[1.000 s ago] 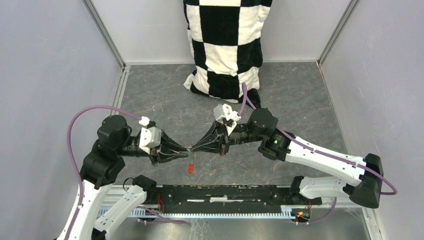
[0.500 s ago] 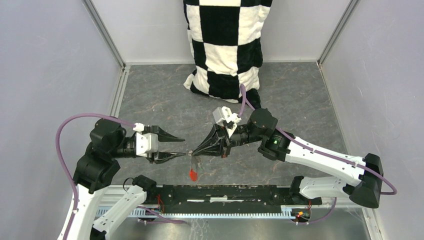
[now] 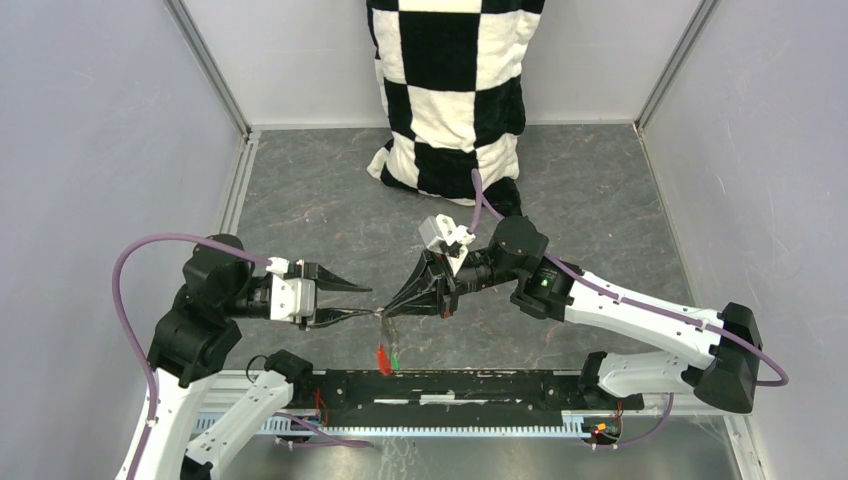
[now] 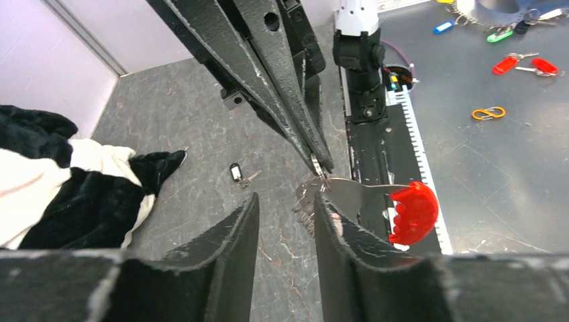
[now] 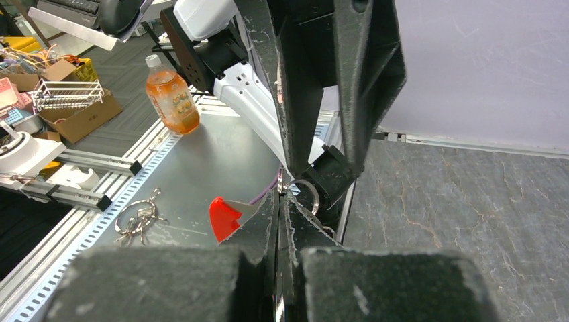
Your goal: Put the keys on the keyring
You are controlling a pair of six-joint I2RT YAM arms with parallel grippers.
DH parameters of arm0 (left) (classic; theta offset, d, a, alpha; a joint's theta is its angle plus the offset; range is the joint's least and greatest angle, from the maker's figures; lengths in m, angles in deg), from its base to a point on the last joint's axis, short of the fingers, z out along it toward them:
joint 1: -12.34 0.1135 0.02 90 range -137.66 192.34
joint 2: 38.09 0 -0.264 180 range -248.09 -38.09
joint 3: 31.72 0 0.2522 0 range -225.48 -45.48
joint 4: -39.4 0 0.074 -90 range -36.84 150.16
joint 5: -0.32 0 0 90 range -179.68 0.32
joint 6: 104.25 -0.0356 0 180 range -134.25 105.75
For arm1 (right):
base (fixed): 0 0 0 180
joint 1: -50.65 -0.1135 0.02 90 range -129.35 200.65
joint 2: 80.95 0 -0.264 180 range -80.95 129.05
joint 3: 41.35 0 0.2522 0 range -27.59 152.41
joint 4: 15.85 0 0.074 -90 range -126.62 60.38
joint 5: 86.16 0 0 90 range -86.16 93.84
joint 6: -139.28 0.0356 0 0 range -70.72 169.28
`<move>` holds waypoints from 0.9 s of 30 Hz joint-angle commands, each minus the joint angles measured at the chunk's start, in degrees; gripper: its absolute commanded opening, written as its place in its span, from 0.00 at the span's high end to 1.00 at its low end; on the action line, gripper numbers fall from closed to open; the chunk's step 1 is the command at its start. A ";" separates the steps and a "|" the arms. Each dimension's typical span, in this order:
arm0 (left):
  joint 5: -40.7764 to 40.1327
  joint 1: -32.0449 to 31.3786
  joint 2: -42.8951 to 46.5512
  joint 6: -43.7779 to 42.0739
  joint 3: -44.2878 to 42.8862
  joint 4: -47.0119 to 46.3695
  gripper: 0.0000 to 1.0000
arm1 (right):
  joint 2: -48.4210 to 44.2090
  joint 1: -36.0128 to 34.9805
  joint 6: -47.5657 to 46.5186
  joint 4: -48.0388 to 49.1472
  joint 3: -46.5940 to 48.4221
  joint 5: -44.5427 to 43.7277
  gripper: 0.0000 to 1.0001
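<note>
My right gripper (image 3: 384, 313) is shut on the keyring's thin metal ring (image 5: 309, 192) and holds it above the floor. The long red tag (image 3: 382, 358) hangs below it, with a small green tag (image 3: 395, 360) close beside. The left wrist view shows the ring (image 4: 307, 198) and red tag (image 4: 412, 212) just beyond my left gripper's far finger. My left gripper (image 3: 356, 301) is open and holds nothing, its tips a little left of the ring. The black-tagged key (image 4: 236, 172) lies on the grey floor further back. My right gripper (image 5: 280, 196) shows its fingers pressed together.
A black-and-white checkered cushion (image 3: 450, 90) stands against the back wall. The black rail (image 3: 440, 388) with the arm bases runs along the near edge. Grey walls close off both sides. Outside the cell lie a drink bottle (image 5: 172, 95) and a bunch of keys (image 5: 137, 218).
My left gripper has opened, its tips still close to the ring. The keyring now hangs from the right gripper alone, a green tag showing beside the red one.
</note>
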 commanded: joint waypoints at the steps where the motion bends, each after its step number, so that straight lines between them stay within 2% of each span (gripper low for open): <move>1: 5.38 -0.21 0.31 0.80 -1.66 1.52 0.61 | -0.17 0.18 -0.44 2.44 2.88 -0.96 0.99; 6: 6.12 -0.19 0.43 0.48 -1.61 2.83 0.70 | -0.34 0.15 0.18 3.00 3.29 -1.76 0.99; 10: 7.73 -0.23 0.26 -0.76 -1.85 5.14 0.69 | -0.64 0.23 0.42 3.44 3.47 -2.77 0.99; 14: 7.47 -0.20 -0.30 -4.09 -2.63 9.24 0.63 | -1.18 0.39 0.63 4.08 3.35 -2.97 0.99; 18: 5.65 -0.19 -0.22 -7.46 -2.08 9.36 0.65 | -0.45 0.35 2.33 5.86 3.41 -1.54 0.99; 20: 4.16 -0.18 0.15 -6.72 -1.43 6.43 0.72 | 0.01 0.34 3.01 6.46 3.61 -0.65 0.99; 22: 1.70 -0.21 0.81 -1.27 -0.24 1.12 0.77 | 0.09 0.39 3.23 6.54 3.81 -0.30 0.99; 27: -2.91 -0.19 3.53 8.26 3.54 -10.46 0.82 | 0.66 0.32 3.68 6.86 4.26 0.30 1.00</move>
